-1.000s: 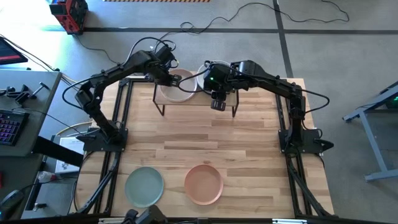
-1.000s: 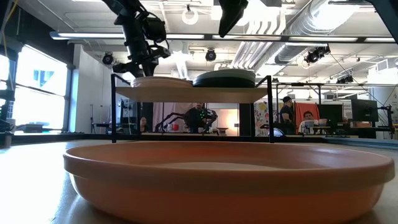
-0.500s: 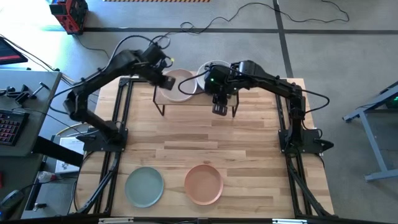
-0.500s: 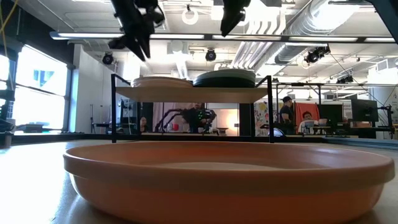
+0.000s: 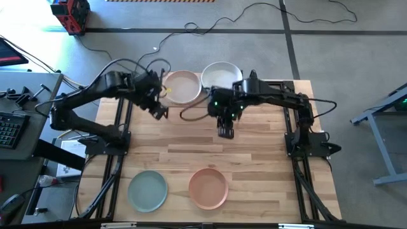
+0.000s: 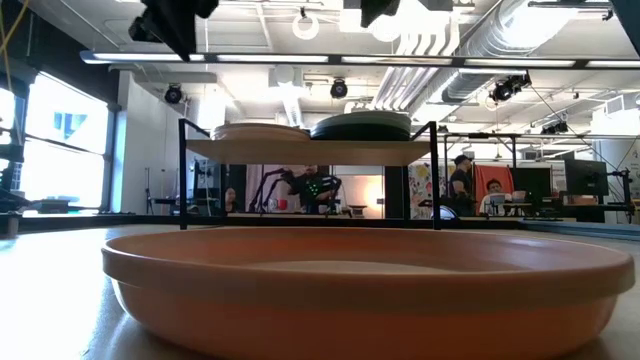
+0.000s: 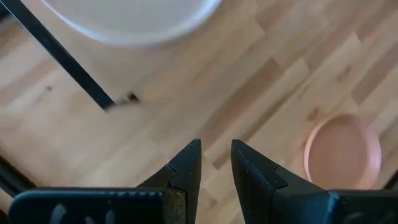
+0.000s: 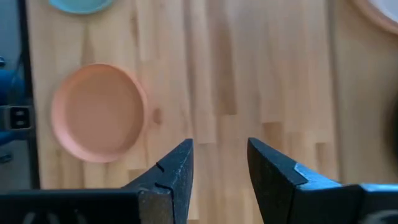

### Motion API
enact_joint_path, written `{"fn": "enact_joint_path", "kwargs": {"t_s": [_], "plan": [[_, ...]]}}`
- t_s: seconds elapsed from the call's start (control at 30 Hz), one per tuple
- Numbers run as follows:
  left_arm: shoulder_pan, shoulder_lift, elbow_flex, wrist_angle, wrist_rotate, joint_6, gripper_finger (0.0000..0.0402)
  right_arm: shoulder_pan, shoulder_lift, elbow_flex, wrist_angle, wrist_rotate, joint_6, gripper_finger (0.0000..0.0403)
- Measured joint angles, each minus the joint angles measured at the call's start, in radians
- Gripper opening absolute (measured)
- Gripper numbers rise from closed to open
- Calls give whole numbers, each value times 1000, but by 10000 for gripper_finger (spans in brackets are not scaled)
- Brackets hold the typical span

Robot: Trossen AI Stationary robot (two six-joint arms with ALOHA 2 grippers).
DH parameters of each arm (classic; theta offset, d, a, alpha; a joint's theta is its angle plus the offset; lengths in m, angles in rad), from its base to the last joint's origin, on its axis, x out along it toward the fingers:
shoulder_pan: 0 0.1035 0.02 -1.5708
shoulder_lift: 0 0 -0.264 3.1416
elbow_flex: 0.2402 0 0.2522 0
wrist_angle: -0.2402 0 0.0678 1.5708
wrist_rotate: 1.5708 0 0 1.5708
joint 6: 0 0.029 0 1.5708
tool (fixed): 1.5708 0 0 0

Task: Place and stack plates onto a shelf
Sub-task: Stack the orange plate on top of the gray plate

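The shelf [image 6: 310, 151] stands at the table's far middle and carries two stacks of plates: a pale stack [image 5: 182, 87] on its left and a dark stack [image 6: 362, 125] with a whitish top plate [image 5: 221, 75] on its right. A peach plate [image 5: 208, 187] and a pale green plate [image 5: 148, 191] rest flat on the table near its front edge. My left gripper [image 5: 158, 111] hangs open off the shelf's left front corner, with nothing between its fingers [image 7: 186, 165]. My right gripper [image 5: 226, 130] is open over bare wood in front of the shelf and holds nothing.
The shelf's thin black leg [image 7: 62, 56] is close beside my left gripper. Bare wooden tabletop [image 5: 203, 152] lies between the shelf and the two near plates. Black frame rails [image 5: 121, 140] run along the table's left and right sides.
My left gripper has drawn away from the pale stack on the shelf, rising and going toward the table's left and near edges. My right gripper has gone from the shelf's front edge toward the near edge. The plates on the shelf have stayed in place.
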Motion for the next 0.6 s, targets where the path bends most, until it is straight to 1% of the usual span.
{"fn": "enact_joint_path", "kwargs": {"t_s": [0.3,0.43,0.6], "plan": [[-230,-99,-173,-1,9,-103,76,169,0,-8,10,-32,175,129],[-319,-116,-224,3,9,-164,76,255,2,-68,65,-33,180,129],[-423,-114,-257,12,9,-229,76,353,3,-206,176,-46,156,129]]}}
